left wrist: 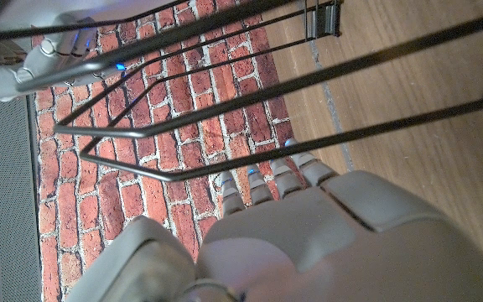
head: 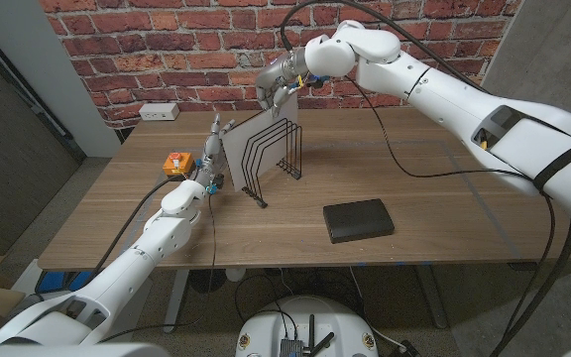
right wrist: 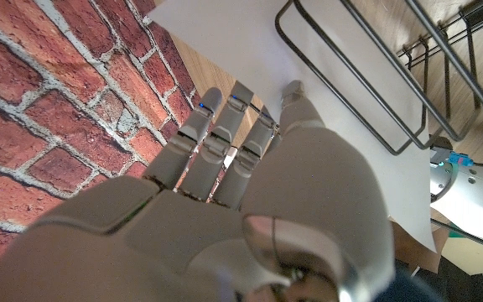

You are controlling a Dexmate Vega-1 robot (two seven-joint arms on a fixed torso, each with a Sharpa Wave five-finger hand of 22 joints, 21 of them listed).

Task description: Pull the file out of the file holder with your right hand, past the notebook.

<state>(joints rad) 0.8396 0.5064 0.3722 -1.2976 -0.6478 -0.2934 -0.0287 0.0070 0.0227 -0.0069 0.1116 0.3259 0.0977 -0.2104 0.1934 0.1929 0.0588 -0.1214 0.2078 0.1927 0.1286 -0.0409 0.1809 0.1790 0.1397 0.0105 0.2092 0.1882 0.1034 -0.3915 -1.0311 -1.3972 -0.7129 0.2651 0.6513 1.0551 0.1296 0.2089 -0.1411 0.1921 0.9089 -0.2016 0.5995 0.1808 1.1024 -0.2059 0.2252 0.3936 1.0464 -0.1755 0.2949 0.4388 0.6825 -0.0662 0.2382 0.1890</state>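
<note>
At the left end of the black wire file holder (head: 271,159) we see the white file (head: 238,149) standing upright in the rack, its top edge pinched by our right hand (head: 281,81). Our left hand (head: 209,159) stands just beside the holder's left end, fingers towards the wall, grasping nothing. Well apart, nearer the table (head: 444,213) front, the black notebook (head: 359,220) lies flat.
</note>
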